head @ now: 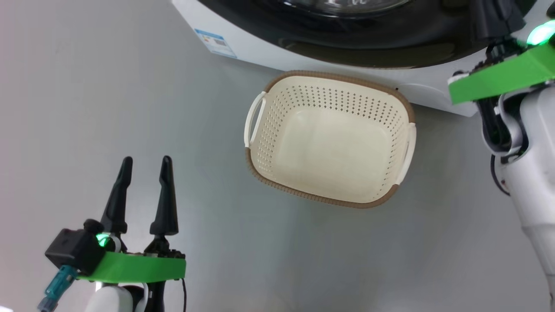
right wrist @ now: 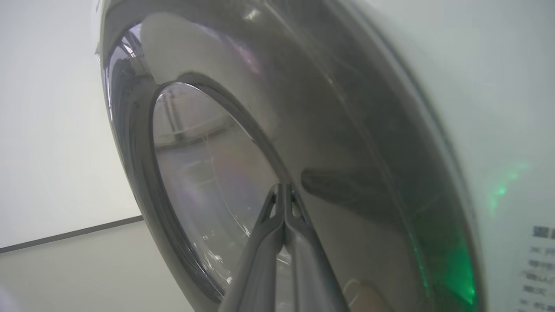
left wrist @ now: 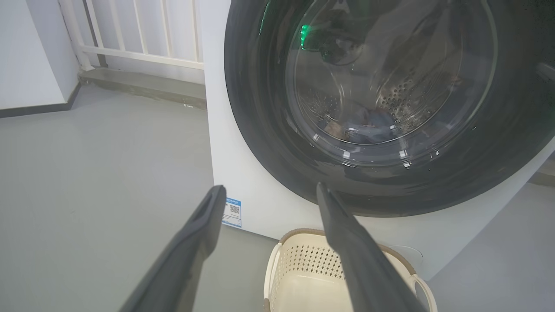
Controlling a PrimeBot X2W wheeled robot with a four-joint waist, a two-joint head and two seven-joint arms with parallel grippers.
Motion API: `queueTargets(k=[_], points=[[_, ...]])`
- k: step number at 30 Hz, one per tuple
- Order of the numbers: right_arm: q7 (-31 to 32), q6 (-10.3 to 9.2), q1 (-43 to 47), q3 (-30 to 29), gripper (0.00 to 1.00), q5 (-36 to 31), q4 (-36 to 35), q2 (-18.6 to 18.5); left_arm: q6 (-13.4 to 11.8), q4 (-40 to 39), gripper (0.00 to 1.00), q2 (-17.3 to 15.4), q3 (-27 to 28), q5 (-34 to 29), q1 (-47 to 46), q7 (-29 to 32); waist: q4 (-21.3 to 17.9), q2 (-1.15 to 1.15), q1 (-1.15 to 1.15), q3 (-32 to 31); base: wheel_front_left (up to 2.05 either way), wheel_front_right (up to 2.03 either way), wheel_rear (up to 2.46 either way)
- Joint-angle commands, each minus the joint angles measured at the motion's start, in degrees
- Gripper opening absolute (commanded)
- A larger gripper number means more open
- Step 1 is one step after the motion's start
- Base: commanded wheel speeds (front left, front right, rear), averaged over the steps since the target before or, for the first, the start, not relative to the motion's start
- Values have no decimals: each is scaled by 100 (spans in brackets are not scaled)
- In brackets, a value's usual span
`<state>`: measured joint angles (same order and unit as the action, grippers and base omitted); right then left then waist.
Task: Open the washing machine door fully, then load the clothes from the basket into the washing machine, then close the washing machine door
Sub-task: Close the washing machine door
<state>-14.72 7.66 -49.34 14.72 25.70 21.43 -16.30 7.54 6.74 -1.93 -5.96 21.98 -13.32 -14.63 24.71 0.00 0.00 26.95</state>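
Grey floor (head: 108,86); basket (head: 277,143) just before washing machine (head: 269,52); white railing (left wrist: 138,47) beyond.

My right gripper (right wrist: 284,193) has both fingers pressed together, tips at the washing machine door (right wrist: 347,130), where its glossy black rim meets the clear glass. The white washing machine (right wrist: 498,86) runs along the right, with a green glow (right wrist: 451,268) low on the rim.

Soft, diffuse light leaves only a faint shadow under the cream perforated plastic basket (head: 277,143). Green glow and pale reflections smear the glossy black round door rim (right wrist: 355,130) — the right wrist view is hazy, edges bowed.
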Motion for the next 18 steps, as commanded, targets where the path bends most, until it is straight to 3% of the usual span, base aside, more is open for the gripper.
queueTargets(k=[1, 2, 3, 5, 6, 7, 8, 18], points=[[-28, -17, 249, 106, 5, 80, -178, 122, -5, -65, 100, -95, 241, -63, -36, -37, -113, 0, 0, -114, 0, 0, 0], [-28, -17, 336, 100, 12, 101, -203, 144, -5, -43, 100, -95, 262, -80, -25, -37, -149, 0, 0, -154, 0, 0, 0], [-28, -17, 420, 97, 29, 119, -230, 160, -5, -21, 100, -95, 285, -97, -13, -37, -186, 0, 0, -194, 0, 0, 0], [-28, -17, 606, 122, 45, 138, -271, 188, -5, 29, 100, -99, 325, -125, 12, -37, -264, 0, 0, -281, 0, 0, 0], [-28, -17, 701, 125, 58, 148, -293, 208, -5, 55, 100, -112, 349, -136, 29, -37, -308, 0, 0, -330, 0, 0, 0], [-28, -17, 796, 118, 86, 158, -319, 234, -5, 80, 100, -132, 371, -145, 47, -37, -352, 0, 0, -379, 0, 0, 0], [-28, -17, 895, 131, 100, 161, -342, 258, -5, 106, 100, -156, 389, -153, 67, -37, -399, 0, 0, -433, 0, 0, 0], [-28, -17, 1791, 228, 100, 190, -560, 466, -5, 287, 100, -454, 522, -239, 247, -37, -917, 0, 0, -930, 0, 0, 0]])
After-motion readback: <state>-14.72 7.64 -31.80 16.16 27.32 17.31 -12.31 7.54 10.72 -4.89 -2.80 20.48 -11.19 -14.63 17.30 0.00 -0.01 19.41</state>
